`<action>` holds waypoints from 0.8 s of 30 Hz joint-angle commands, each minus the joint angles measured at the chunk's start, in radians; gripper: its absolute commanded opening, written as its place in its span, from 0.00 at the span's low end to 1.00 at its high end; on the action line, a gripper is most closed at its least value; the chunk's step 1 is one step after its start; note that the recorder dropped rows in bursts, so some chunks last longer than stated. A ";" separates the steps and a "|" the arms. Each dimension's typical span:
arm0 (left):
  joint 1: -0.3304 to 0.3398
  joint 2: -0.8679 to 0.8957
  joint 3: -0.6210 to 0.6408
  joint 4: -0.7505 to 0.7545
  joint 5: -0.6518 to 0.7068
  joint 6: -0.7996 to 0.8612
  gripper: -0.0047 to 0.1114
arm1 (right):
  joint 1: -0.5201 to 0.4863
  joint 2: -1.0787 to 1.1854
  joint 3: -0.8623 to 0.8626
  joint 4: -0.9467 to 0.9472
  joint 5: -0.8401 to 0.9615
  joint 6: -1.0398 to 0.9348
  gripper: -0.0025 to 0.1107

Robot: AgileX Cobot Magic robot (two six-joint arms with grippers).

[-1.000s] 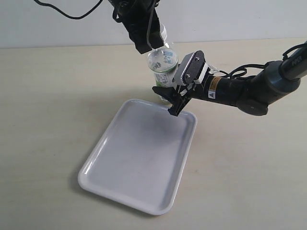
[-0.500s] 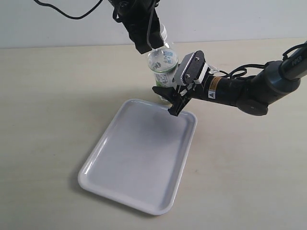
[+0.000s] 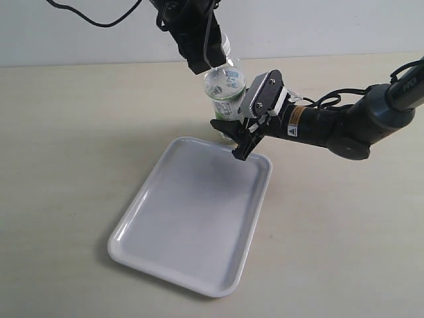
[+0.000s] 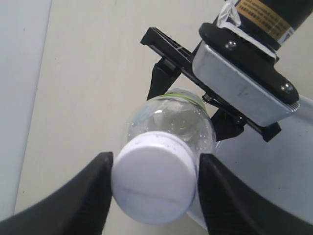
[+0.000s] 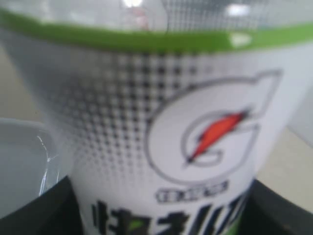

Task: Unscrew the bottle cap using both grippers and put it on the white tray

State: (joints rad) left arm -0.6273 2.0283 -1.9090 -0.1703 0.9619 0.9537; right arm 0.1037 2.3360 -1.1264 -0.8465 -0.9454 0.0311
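Note:
The bottle [image 3: 224, 86], clear with a white-and-green label, is held up at the far corner of the white tray [image 3: 192, 218]. My right gripper [image 3: 242, 136], black claw with a grey-white block, is shut on its labelled body; the label [image 5: 166, 122] fills the right wrist view between the black fingers [image 5: 66, 208]. My all-black left gripper [image 3: 202, 56] reaches down from above onto the bottle's top. In the left wrist view the white bottle cap [image 4: 154, 181] sits on the neck between the two dark fingers [image 4: 93, 196], which stand open at its sides. The left gripper [image 4: 155, 161] is half open around it.
The tray lies slantwise on the beige tabletop [image 3: 79, 132], and its corner shows in both wrist views [image 4: 293, 161] [image 5: 19, 166]. A pale wall [image 3: 318, 26] runs behind the table. A black cable [image 3: 99, 22] hangs at the upper left. The right arm [image 3: 344, 126] stretches in from the right.

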 commanded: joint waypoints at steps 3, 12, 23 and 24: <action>-0.002 -0.009 -0.002 0.004 -0.013 -0.044 0.51 | 0.001 0.004 0.002 -0.022 0.069 -0.004 0.02; -0.002 -0.034 -0.002 0.002 -0.013 -0.046 0.50 | 0.001 0.004 0.002 -0.022 0.069 -0.004 0.02; -0.002 -0.030 -0.002 -0.002 0.000 -0.076 0.51 | 0.001 0.004 0.002 -0.022 0.069 -0.002 0.02; -0.002 -0.030 -0.002 -0.002 0.000 -0.076 0.51 | 0.001 0.004 0.002 -0.022 0.069 -0.002 0.02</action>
State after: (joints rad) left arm -0.6273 2.0063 -1.9090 -0.1682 0.9619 0.8892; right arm 0.1037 2.3360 -1.1264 -0.8465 -0.9454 0.0351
